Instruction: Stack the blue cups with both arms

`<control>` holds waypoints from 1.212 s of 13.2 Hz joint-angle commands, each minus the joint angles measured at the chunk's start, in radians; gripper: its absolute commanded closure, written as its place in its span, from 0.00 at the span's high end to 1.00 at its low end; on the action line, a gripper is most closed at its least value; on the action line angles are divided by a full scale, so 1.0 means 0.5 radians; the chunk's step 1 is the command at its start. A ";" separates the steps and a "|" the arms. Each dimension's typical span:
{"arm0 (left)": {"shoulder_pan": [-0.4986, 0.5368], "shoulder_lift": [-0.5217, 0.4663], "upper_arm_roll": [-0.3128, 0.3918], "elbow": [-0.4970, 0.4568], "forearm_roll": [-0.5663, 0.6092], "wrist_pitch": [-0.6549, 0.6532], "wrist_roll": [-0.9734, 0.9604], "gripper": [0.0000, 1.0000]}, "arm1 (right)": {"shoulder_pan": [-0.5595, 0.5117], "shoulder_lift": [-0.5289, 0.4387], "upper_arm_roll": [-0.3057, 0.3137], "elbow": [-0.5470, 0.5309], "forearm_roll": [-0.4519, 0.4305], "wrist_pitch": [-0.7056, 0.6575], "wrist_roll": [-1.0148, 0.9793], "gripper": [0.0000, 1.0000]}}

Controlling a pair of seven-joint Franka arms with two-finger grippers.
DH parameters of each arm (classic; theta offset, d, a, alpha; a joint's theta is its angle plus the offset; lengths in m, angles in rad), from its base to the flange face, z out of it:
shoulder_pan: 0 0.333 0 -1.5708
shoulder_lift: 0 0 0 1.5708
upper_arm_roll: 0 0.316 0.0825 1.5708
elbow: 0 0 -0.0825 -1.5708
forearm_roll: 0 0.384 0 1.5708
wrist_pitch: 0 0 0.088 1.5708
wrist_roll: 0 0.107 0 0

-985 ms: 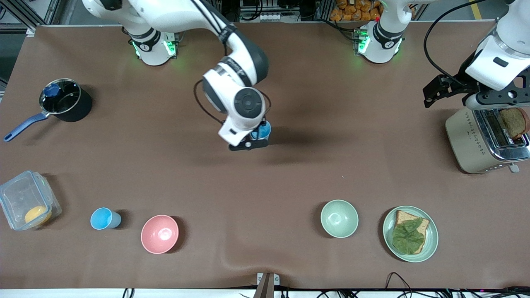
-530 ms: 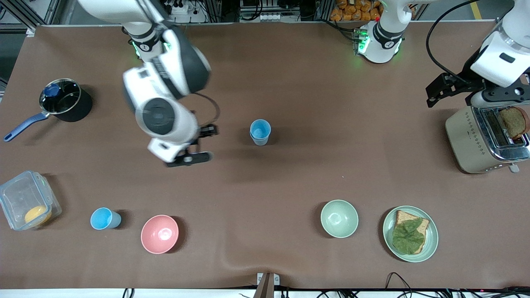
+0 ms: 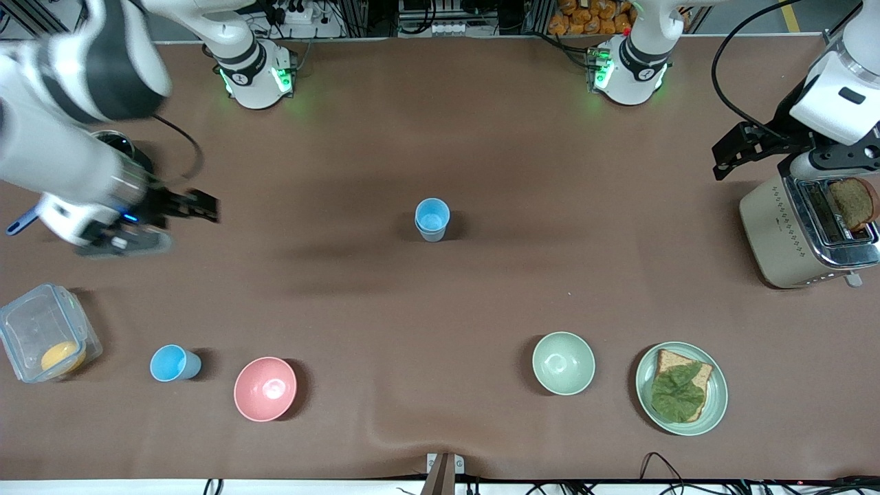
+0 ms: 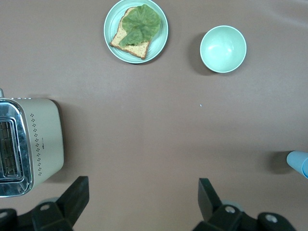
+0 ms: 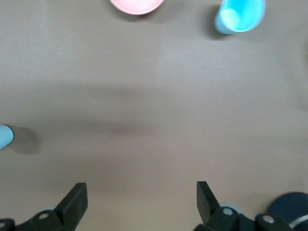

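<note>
Stacked blue cups (image 3: pixel 432 218) stand mid-table; the single blue cup (image 3: pixel 172 363) sits at nine to ten o'clock beside the pink bowl (image 3: pixel 265 388). I see the right gripper (image 5: pixel 139 202) spread empty near the saucepan (image 5: pixel 288 211). The left gripper (image 4: pixel 142 204) waits, fingers apart, by the toaster (image 4: pixel 31 144).

- No text, label, brand name, number or sign can be read in any of the views.
- The toaster (image 3: pixel 804 230) shows only a dotted pattern on its side, no lettering.
- Small round marks on the arm bases (image 3: pixel 256 72) are too small to read.
</note>
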State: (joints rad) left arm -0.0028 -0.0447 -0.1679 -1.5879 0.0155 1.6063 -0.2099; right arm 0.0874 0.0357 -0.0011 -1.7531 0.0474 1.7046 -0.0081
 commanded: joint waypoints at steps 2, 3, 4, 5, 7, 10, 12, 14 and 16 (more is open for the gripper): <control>0.006 0.016 0.001 0.065 -0.031 -0.052 0.049 1.00 | -0.294 -0.326 0.039 -0.200 -0.018 0.006 -0.308 1.00; 0.006 0.019 -0.002 0.095 -0.034 -0.059 0.049 1.00 | -0.364 -0.341 0.042 -0.182 0.003 -0.052 -0.339 1.00; 0.006 0.019 -0.002 0.099 -0.037 -0.083 0.049 1.00 | -0.383 -0.363 0.042 -0.163 0.006 -0.117 -0.337 1.00; 0.003 0.019 -0.002 0.099 -0.037 -0.086 0.049 1.00 | -0.380 -0.369 0.042 -0.136 0.006 -0.193 -0.321 1.00; 0.006 0.019 -0.002 0.102 -0.034 -0.089 0.049 1.00 | -0.377 -0.345 0.051 0.002 -0.015 -0.371 -0.190 1.00; 0.006 0.019 0.001 0.102 -0.028 -0.089 0.049 1.00 | -0.374 -0.247 0.057 0.208 -0.024 -0.525 -0.149 1.00; 0.006 0.022 0.001 0.102 -0.046 -0.089 0.049 1.00 | -0.383 -0.216 0.057 0.236 -0.040 -0.525 -0.232 1.00; 0.006 0.022 0.001 0.102 -0.040 -0.089 0.049 1.00 | -0.390 -0.204 0.057 0.248 -0.043 -0.525 -0.266 1.00; 0.006 0.019 0.001 0.102 -0.043 -0.089 0.052 1.00 | -0.393 -0.200 0.057 0.248 -0.043 -0.522 -0.263 1.00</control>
State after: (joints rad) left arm -0.0032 -0.0442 -0.1684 -1.5650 0.0154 1.5858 -0.2099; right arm -0.0909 -0.0830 0.0163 -1.6623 0.0377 1.4638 -0.1243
